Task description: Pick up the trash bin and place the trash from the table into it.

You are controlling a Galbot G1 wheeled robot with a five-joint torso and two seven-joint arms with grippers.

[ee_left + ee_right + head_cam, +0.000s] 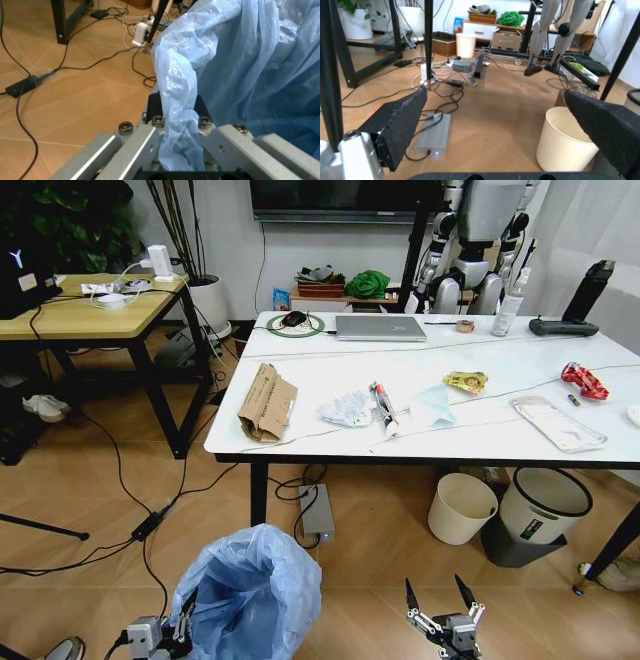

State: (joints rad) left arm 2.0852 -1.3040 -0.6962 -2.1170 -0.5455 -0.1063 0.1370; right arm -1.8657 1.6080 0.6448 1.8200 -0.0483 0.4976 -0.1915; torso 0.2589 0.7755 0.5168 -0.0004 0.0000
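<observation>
Your left gripper [186,617] sits low at the bin [255,585], at its left side, and it is clamped on the blue bag: in the left wrist view a fold of the bag [181,123] runs down between the closed fingers [152,108]. The bin is low in front of you, short of the table [330,435], over the wooden floor. Your right gripper [441,597] hangs low to the right of the bin, well apart from it, with its black fingers [400,120] spread wide and nothing between them.

On the table the trash lies spread out: the torn cardboard [266,402] near the left front corner, the crumpled tissue [346,409] just to its right, a red-and-white wrapper [383,406] beside that, a yellow wrapper [466,382] farther right, clear packaging [557,423] near the front edge, and a red wrapper [583,381] toward the right end. A laptop [380,328] sits at the far side. Under the table stand a cream bin [461,507] and a grey bin [543,511].
</observation>
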